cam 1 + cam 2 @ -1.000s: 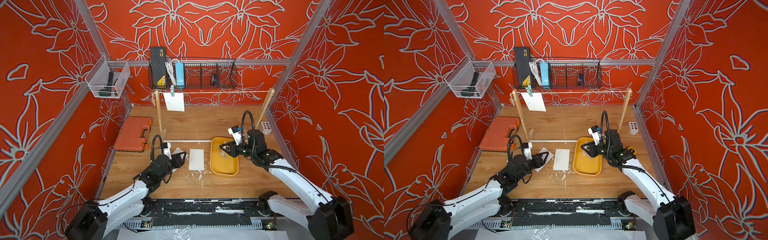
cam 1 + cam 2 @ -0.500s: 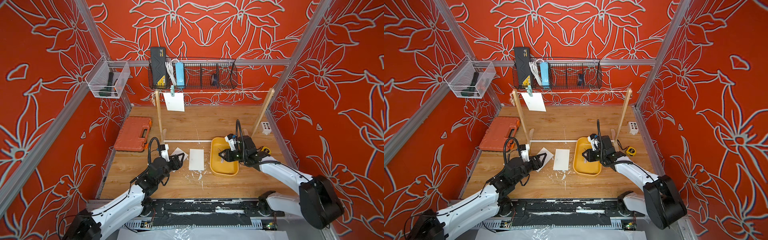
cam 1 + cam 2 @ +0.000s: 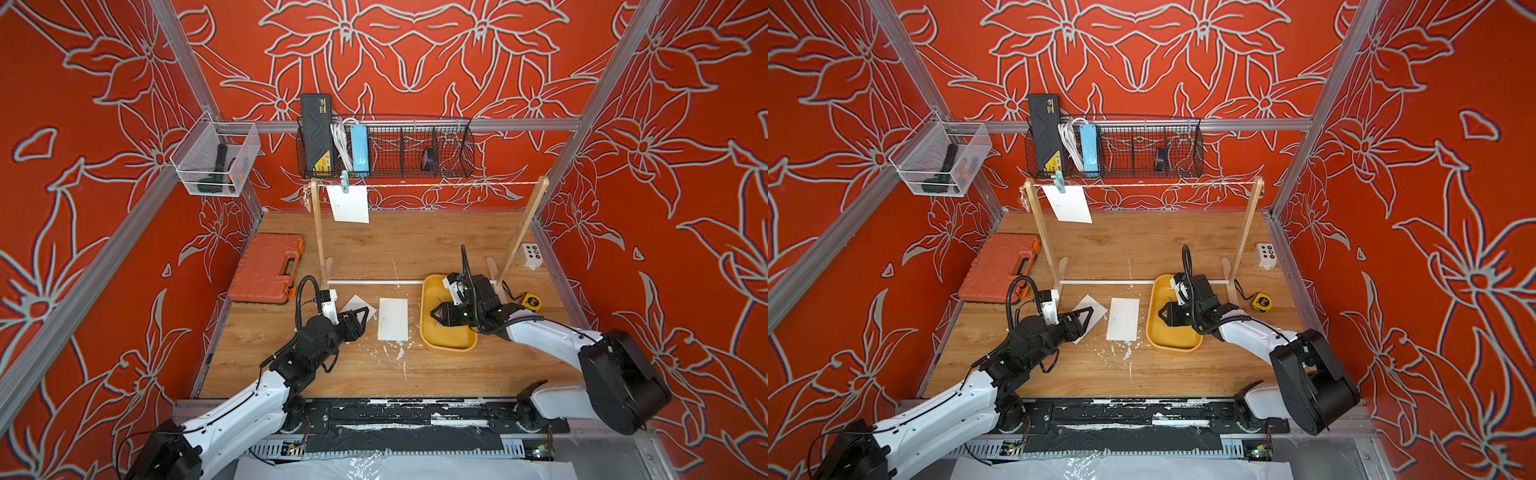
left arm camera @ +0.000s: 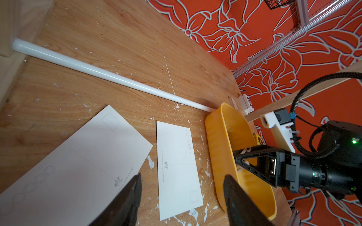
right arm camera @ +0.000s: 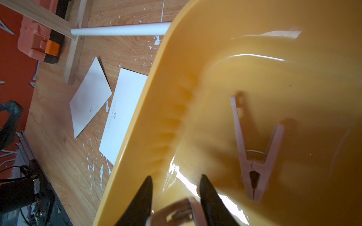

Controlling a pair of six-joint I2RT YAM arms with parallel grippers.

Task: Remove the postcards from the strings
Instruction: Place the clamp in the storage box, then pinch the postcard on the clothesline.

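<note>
The right hand (image 5: 176,177) sits low in the yellow tray (image 5: 156,97), fingers slightly apart around a blurred beige clothespin (image 5: 176,212); I cannot tell whether it is pinched. The left hand (image 4: 182,175) is spread above a tilted postcard (image 4: 78,156) on the table (image 3: 374,374), with a second postcard (image 4: 176,166) beside it. A third postcard (image 3: 349,203) hangs from the string (image 3: 449,184) by a teal clothespin (image 3: 344,180).

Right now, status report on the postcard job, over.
Left end effector open above skewed postcard. Right end effector over yellow tray, clothespin between its jaws, grip unclear. Second postcard flat on table; third postcard hangs on string, pinned by teal clothespin.
</note>
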